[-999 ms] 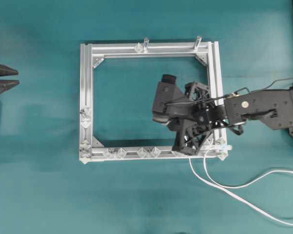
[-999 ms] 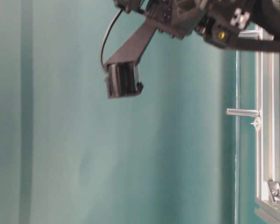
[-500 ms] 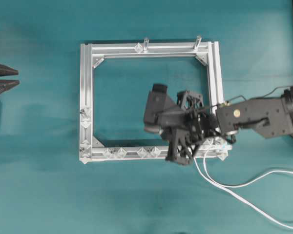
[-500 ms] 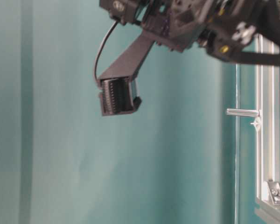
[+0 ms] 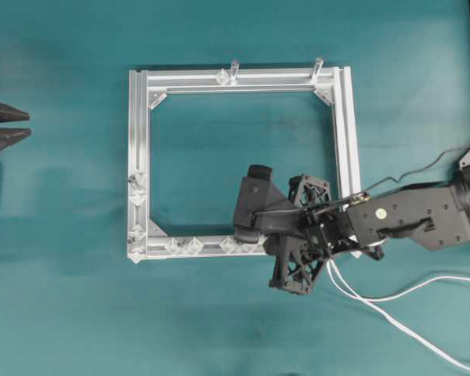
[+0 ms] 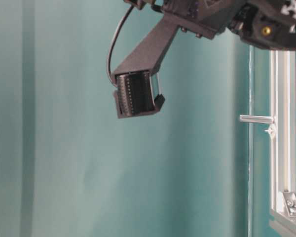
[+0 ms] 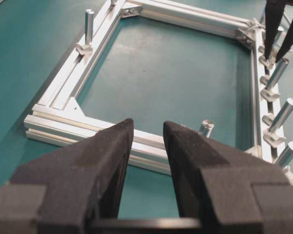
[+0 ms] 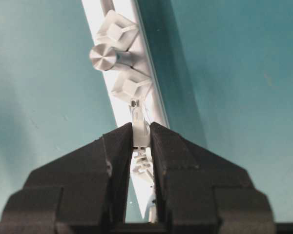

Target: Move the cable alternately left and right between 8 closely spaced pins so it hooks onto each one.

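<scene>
Our left gripper (image 7: 146, 141) waits parted and empty beyond the frame (image 5: 139, 157), clear of the work. Our right gripper (image 8: 141, 139) pinches the cable (image 5: 392, 309) tip over the pins (image 5: 194, 245), ready to weave; only its wrist view shows that grip, overhead hides it.

Colours, plain surfaces throughout
Counter (image 5: 63, 298) teal; frame (image 5: 139, 157) silver; cable (image 5: 392, 317) white; pins (image 5: 194, 246) shiny silver; right claw (image 8: 140, 146) and left claw (image 7: 147, 146) matte black.
</scene>
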`<state>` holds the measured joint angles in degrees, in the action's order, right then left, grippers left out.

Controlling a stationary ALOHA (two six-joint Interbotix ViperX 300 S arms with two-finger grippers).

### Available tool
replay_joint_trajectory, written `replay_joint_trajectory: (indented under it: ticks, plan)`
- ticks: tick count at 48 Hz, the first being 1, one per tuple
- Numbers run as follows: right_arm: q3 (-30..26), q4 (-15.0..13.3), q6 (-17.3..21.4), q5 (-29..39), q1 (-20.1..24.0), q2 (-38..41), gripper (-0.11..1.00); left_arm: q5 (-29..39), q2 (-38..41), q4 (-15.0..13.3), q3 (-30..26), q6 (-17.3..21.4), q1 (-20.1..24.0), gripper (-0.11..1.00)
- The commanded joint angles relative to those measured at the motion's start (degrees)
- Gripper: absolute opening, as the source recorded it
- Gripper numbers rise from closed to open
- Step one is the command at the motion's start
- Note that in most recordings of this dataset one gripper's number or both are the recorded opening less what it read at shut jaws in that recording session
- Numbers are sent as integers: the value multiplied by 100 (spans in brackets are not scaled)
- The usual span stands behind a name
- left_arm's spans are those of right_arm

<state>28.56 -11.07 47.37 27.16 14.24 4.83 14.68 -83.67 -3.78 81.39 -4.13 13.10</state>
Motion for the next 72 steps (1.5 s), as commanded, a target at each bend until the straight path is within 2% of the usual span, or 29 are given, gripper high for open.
replay_joint_trajectory:
  ticks: [1, 55, 72]
  plan:
    - [-149, 0, 9, -18, 44, -62, 13, -26, 79, 18, -70, -35, -18, 35]
    - [-167, -26, 26, 62, 44, -18, 13, -26, 79, 18, -70, -35, -18, 35]
    - [-290, -9, 53, 281, 220, -18, 13, -26, 79, 18, -70, -35, -18, 35]
